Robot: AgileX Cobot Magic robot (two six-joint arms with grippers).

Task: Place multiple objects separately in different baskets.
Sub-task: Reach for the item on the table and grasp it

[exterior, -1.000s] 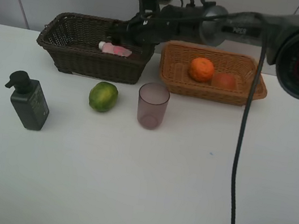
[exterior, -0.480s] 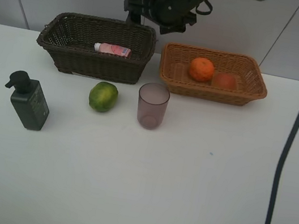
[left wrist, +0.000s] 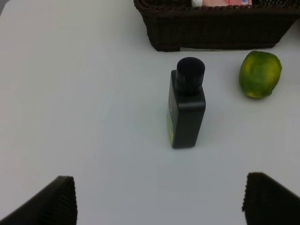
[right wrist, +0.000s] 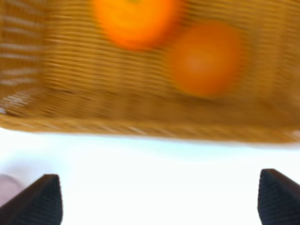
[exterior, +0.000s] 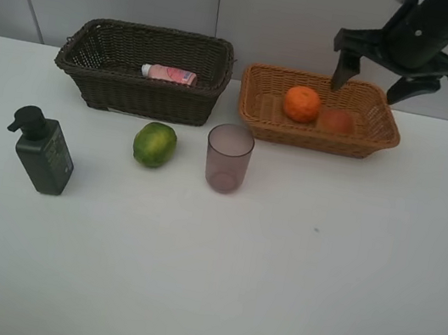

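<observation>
Exterior high view: a white worktop (exterior: pixel 271 296) carries two wicker baskets side by side along its far edge. The dark brown basket (exterior: pixel 133 94), nearer the far left corner, holds a pink bottle (exterior: pixel 171 74) lying on its side. The light tan basket (exterior: pixel 315 138) to its right holds an orange (exterior: pixel 302 104) and a red-orange fruit (exterior: pixel 336 120) side by side.

The right gripper (exterior: pixel 370 82) hangs above the tan basket's far rim, jaws spread wide and empty, with both fruits just below it. The right wrist view is blurred.

In front of the baskets stand a mauve cup (exterior: pixel 228 158), a green fruit (exterior: pixel 155 144) beside it, and a dark pump bottle (exterior: pixel 44 153) near the left edge.

In the left wrist view, the left gripper (left wrist: pixel 164 206) is spread wide and empty. The pump bottle stands ahead of it, roughly centred between the jaws and clear of them.
</observation>
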